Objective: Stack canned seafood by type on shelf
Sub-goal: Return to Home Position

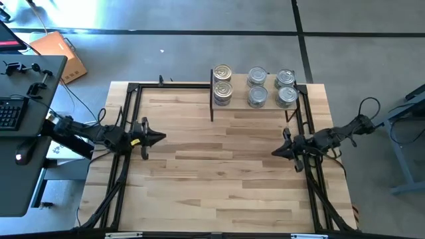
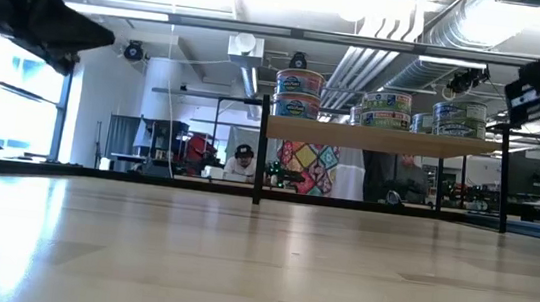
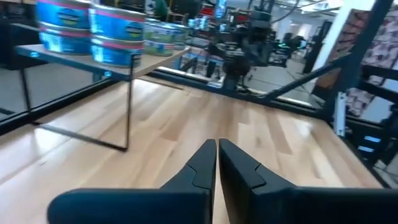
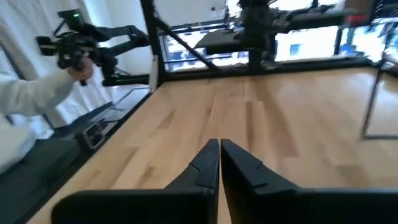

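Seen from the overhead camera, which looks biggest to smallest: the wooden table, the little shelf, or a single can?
1. table
2. shelf
3. can; the other cans look about the same size

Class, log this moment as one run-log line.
left gripper: shut, left side | right gripper: shut, right side | round metal seafood tins: stacked on light wooden shelf
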Controlling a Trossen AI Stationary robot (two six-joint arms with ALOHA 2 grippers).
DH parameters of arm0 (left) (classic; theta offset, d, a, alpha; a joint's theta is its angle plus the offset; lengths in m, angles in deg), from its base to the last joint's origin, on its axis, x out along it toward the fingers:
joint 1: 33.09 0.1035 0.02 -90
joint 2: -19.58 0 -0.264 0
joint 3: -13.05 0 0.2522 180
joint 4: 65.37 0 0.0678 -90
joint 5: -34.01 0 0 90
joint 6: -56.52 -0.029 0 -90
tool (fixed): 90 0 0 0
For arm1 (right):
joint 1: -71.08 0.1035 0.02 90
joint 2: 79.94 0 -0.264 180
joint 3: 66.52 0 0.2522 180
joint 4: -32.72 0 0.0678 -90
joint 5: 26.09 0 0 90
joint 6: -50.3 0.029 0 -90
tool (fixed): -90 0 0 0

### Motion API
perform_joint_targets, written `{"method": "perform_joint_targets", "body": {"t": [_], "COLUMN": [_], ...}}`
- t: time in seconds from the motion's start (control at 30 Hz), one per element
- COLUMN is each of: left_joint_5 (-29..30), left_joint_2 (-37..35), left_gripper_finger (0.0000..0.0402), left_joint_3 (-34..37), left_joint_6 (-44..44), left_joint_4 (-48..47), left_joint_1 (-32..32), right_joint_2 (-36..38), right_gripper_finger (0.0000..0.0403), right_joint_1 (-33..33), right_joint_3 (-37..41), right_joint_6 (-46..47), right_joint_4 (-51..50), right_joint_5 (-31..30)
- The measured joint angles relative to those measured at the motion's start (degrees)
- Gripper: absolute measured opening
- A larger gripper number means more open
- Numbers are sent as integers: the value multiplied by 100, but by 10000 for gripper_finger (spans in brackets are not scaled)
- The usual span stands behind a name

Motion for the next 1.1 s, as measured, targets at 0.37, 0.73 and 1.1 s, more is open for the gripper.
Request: {"method": "perform_joint_targets", "body": {"t": [0.37,0.73,1.1], "left_joint_5": [-865,-2722,-2863], "left_joint_2": [-360,-192,-196], "left_gripper_finger": [0,0,0], "left_joint_3": [42,463,463], "left_joint_6": [-404,-840,-1056], "left_joint_4": [-520,668,690], "left_joint_1": [556,1794,1971], "right_joint_2": [-24,-11,-11], "right_gripper_finger": [2,0,0], "right_joint_1": [0,0,-68], "right_joint_3": [158,160,160], "right_joint_6": [-133,-304,-728], "right_joint_4": [428,424,492], "right_joint_5": [644,644,2]}}
